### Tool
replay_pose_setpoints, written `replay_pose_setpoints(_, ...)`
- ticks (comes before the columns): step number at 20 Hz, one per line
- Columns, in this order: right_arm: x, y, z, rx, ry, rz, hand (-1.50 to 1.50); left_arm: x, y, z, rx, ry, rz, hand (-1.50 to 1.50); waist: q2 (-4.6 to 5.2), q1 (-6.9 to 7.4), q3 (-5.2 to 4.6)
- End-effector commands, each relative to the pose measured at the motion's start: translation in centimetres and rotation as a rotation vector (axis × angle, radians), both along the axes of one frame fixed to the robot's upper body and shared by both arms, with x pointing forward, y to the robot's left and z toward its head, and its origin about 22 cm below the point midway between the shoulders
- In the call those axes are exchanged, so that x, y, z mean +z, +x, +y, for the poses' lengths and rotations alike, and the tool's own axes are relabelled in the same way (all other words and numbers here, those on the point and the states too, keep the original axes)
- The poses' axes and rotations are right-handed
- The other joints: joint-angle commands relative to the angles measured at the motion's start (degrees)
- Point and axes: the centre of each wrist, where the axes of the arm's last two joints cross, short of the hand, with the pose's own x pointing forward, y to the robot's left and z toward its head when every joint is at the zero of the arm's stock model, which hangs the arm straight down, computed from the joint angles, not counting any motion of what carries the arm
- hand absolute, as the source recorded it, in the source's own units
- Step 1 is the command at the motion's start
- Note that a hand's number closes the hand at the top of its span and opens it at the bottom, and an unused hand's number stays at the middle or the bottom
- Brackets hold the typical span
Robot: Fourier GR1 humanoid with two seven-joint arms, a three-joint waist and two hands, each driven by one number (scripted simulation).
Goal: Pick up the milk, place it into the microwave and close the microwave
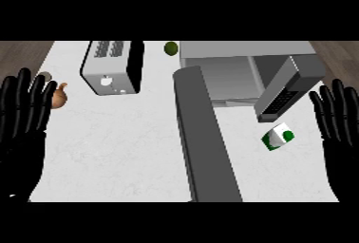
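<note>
Both hands are held open, fingers straight: the left hand (pixel 24 109) at the counter's (pixel 126 156) left edge, the right hand (pixel 338 118) at its right edge. The milk (pixel 278 137) sits on the counter between the right hand and the swung-open door (pixel 203 142), outside the microwave (pixel 238 50) at the far edge. A toaster (pixel 112 66) sits far left.

The counter (pixel 126 156) looks like white stone, smooth and matt, with faint grey mottling. At the upper corners of the frame the floor (pixel 21 52) shows brown wood grain. The toaster (pixel 105 71), upper left, has a silvery metal top and a black right side. The microwave (pixel 224 52), upper right, is dull grey metal. The milk carton (pixel 278 136) looks like printed paperboard.
</note>
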Motion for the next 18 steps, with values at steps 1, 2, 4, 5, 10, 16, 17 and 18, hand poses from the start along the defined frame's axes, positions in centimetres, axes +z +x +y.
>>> replay_pose_setpoints(1, 0.3, -1.3, -1.6, -0.061, -0.015, -0.051, -1.5, -0.5, 0.8, -0.7, -0.028, 0.0, -0.038, -1.5, 2.34, 2.55, 0.38)
replay_pose_setpoints(2, -0.1, -1.8, -2.0, -0.098, -0.022, -0.027, -1.5, -0.9, 0.2, -1.4, -0.017, 0.011, -0.024, -1.5, 2.32, 2.66, 0.38)
replay_pose_setpoints(4, -1.1, -1.0, -2.6, -0.13, -0.019, -0.024, -1.5, -1.7, 0.7, -1.7, 0.038, 0.046, -0.028, -1.5, 2.39, 2.78, 0.38)
replay_pose_setpoints(5, -1.8, -2.0, -6.1, -0.149, -0.017, -0.023, -1.5, -1.6, 0.1, -1.9, 0.029, 0.064, 0.002, -1.5, 2.36, 2.59, 0.43)
replay_pose_setpoints(10, -3.6, -1.7, -7.4, -0.108, 0.072, 0.138, -1.5, -5.2, -0.2, -3.5, 0.021, -0.119, 0.201, -1.5, 2.4, 2.68, 0.39)
replay_pose_setpoints(16, -5.6, -6.2, -8.5, -0.107, 0.034, 0.155, -1.5, -7.2, -3.2, -9.4, 0.011, -0.125, 0.191, -1.5, 2.26, 2.51, 0.39)
replay_pose_setpoints(17, -7.5, -6.5, -7.8, -0.107, 0.052, 0.159, -1.5, -6.3, -1.6, -9.3, 0.021, -0.117, 0.187, -1.5, 2.33, 2.58, 0.4)
replay_pose_setpoints(18, -6.5, -5.6, -9.0, -0.125, 0.037, 0.179, -1.5, -6.7, -4.4, -7.6, 0.018, -0.134, 0.207, -1.5, 2.29, 3.06, 0.38)
